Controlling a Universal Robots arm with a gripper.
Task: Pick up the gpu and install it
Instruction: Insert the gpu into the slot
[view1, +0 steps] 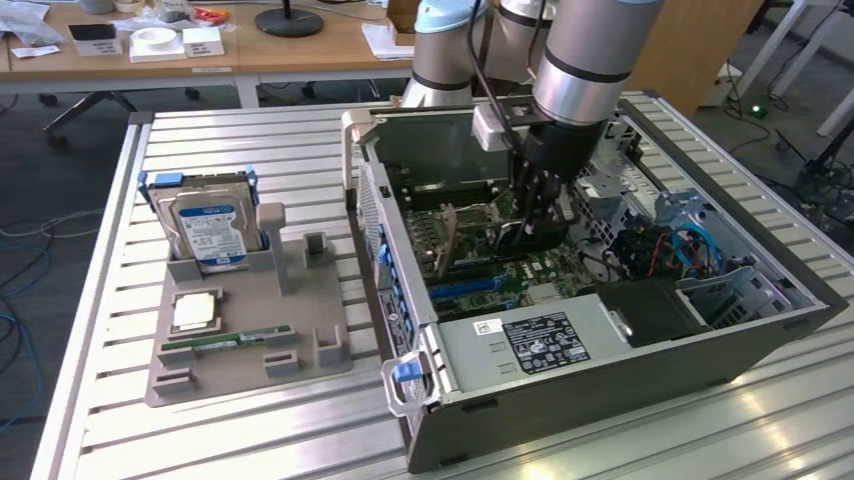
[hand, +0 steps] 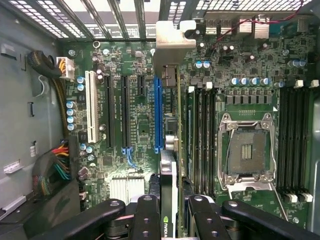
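Observation:
The gpu (hand: 169, 165) is a thin dark card seen edge-on, with its silvery bracket (hand: 174, 36) at the far end. My gripper (hand: 170, 212) is shut on it, one black finger (hand: 147, 215) on each side. The card hangs over the motherboard, just beside the long blue slot (hand: 158, 112) and parallel to it. In the exterior view my gripper (view1: 534, 215) reaches down into the open computer case (view1: 400, 230), with the gpu (view1: 518, 238) low over the green board. I cannot tell whether the card's edge touches a slot.
A grey holder (view1: 247, 370) at the exterior view's left carries a hard drive (view1: 211, 232), a chip (view1: 196, 311) and a green RAM stick (view1: 227, 342). Inside the case are the empty CPU socket (hand: 247, 152), RAM slots (hand: 202, 130), cable bundles (hand: 55, 170) and the power supply (view1: 534, 345).

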